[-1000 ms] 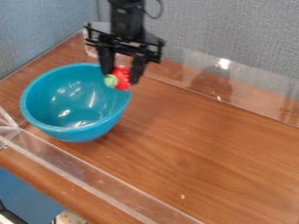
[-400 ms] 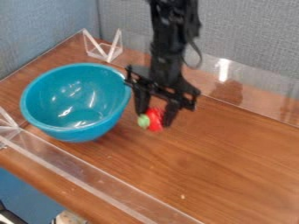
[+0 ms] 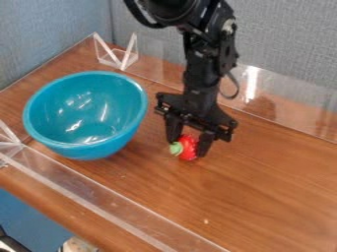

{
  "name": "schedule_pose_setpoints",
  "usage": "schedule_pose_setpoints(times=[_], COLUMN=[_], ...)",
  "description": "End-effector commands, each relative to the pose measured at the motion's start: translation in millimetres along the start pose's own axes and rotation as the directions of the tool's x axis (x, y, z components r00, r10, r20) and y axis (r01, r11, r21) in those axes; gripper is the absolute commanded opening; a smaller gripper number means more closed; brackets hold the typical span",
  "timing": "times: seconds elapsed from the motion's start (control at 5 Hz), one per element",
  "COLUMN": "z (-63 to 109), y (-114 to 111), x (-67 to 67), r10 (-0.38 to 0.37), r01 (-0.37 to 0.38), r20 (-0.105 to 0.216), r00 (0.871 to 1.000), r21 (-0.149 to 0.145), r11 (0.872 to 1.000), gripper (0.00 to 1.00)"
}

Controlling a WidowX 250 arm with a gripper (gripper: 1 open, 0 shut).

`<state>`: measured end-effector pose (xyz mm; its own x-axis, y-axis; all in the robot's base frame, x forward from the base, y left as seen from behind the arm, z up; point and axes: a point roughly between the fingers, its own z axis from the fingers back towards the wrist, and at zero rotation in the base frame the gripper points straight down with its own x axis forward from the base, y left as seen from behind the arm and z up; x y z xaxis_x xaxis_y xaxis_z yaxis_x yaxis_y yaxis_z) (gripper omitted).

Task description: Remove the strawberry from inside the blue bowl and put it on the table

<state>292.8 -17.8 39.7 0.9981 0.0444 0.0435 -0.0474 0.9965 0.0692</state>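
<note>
No writing is seen. The small red strawberry [image 3: 188,149] is held by the gripper [image 3: 194,147], low over the counter [image 3: 263,187], beside the blue bowl [image 3: 85,114].

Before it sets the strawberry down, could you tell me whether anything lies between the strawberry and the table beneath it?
Nothing visible does. The strawberry sits between the gripper's fingers, right at the bare table, well clear of the blue bowl.

single raised view, angled down over table [image 3: 263,187] corner
</note>
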Motion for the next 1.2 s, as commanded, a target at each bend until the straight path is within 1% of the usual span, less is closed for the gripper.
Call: schedule_pose_setpoints(times=[0.0, 0.2, 0.8, 1.0], z=[-19.7, -31.0, -52.1, -51.3], y=[-7, -10, -21, -20], x=[-14.2, -25.4, -38.4, -27.9], r10=[-0.052, -0.093, -0.178, -0.238], r01=[0.052, 0.092, 0.175, 0.235], r20=[-0.027, -0.039, -0.079, -0.074], r00=[0.998, 0.995, 0.981, 0.969], r21=[-0.013, -0.024, -0.043, -0.047], r11=[0.999, 0.995, 0.984, 0.971], gripper=[0.00, 0.00, 0.00, 1.00])
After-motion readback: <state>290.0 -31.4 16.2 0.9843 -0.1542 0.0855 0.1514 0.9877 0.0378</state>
